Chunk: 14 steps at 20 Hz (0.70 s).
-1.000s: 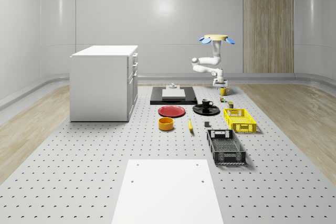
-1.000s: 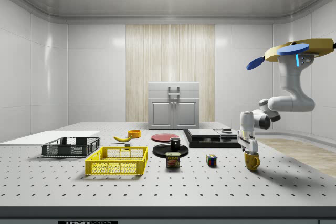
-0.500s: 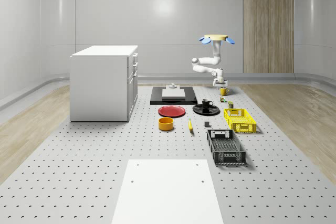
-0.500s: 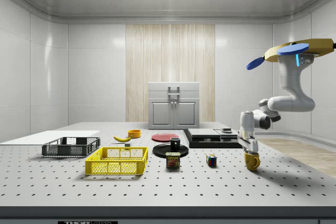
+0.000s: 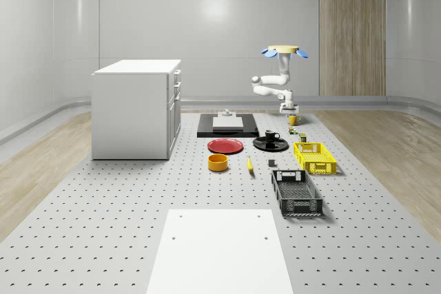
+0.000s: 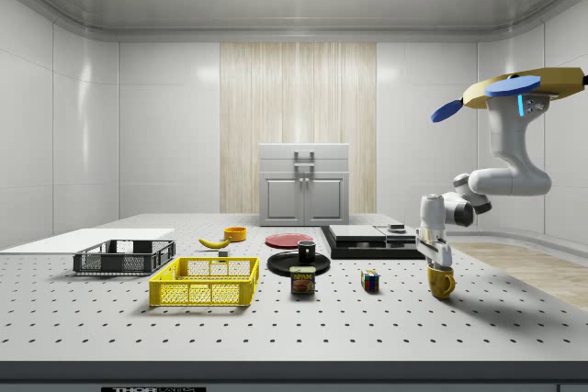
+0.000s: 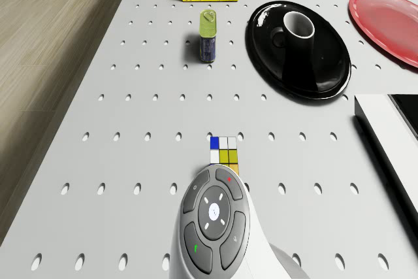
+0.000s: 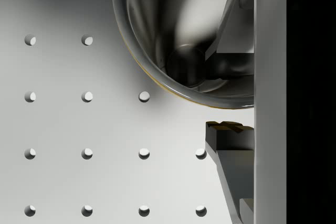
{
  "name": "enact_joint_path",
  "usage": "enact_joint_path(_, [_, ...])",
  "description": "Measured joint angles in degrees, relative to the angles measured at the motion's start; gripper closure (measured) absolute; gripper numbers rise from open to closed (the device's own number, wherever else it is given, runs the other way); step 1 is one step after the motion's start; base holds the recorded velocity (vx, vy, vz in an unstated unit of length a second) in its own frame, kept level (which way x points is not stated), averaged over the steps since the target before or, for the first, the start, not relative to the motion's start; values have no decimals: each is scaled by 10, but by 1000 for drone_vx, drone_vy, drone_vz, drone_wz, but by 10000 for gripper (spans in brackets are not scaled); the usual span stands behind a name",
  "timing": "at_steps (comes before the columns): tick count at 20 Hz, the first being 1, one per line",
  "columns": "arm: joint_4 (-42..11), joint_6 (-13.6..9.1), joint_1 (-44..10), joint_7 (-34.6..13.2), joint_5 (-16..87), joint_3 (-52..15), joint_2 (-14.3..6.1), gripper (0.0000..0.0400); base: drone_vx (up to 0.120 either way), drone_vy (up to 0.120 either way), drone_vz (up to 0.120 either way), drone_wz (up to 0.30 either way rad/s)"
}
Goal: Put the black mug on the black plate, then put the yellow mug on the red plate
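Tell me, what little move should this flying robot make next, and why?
Probably close on the yellow mug and lift it straight up. The black mug already stands on the black plate, while the red plate is bare. The drone hovers beyond the table's far edge, and its gripper sits right at the yellow mug's rim, one finger inside and one outside.

Count, table:
- mugs, 2: black mug (image 5: 271,135), yellow mug (image 6: 441,281)
- plates, 2: black plate (image 7: 326,80), red plate (image 5: 225,146)
- crates, 2: yellow crate (image 5: 314,157), black crate (image 5: 296,193)
- yellow bowl (image 5: 218,162), 1
- banana (image 6: 214,242), 1
- Spam tin (image 6: 302,280), 1
- Rubik's cube (image 7: 224,154), 1
- white cabinet (image 5: 136,108), 1
- white sheet (image 5: 219,250), 1
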<state>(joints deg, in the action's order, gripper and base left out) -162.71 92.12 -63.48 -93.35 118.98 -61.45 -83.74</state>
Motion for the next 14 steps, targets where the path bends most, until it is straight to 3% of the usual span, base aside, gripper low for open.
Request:
enact_joint_path(5, [-11,-13,6,0,-24,-25,2,289,0,0,8,0])
enact_joint_path(14, [-28,-33,12,-3,-71,-75,3,290,9,0,120,0])
